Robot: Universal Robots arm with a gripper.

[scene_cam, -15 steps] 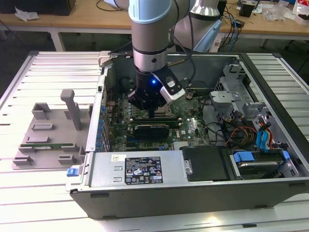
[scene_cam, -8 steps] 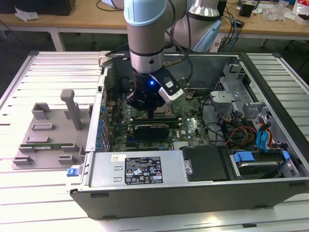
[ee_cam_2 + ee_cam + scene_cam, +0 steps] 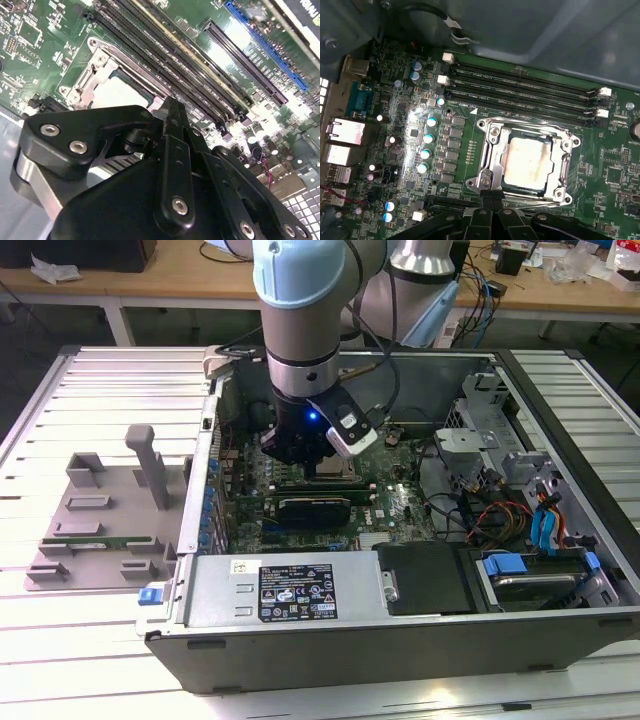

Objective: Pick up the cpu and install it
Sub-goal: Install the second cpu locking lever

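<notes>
The cpu [image 3: 527, 162], a square chip with a pale metal top, lies flat in the motherboard socket, ringed by the silver socket frame [image 3: 490, 150]. In the second wrist view the cpu [image 3: 120, 92] shows as a bright patch just beyond the black fingers [image 3: 170, 120]. My gripper [image 3: 492, 199] hovers at the socket's edge, beside the chip and not over it. Its two fingertips are pressed together with nothing between them. In the exterior view the gripper [image 3: 318, 462] reaches down into the open computer case above the motherboard.
Memory slots [image 3: 520, 90] run alongside the socket. The case's metal walls [image 3: 210, 440] surround the arm. A power supply [image 3: 290, 590] sits at the near side, with cables and a drive bay [image 3: 530, 530] to the exterior view's right. A grey fixture [image 3: 100, 520] stands outside the case on the exterior view's left.
</notes>
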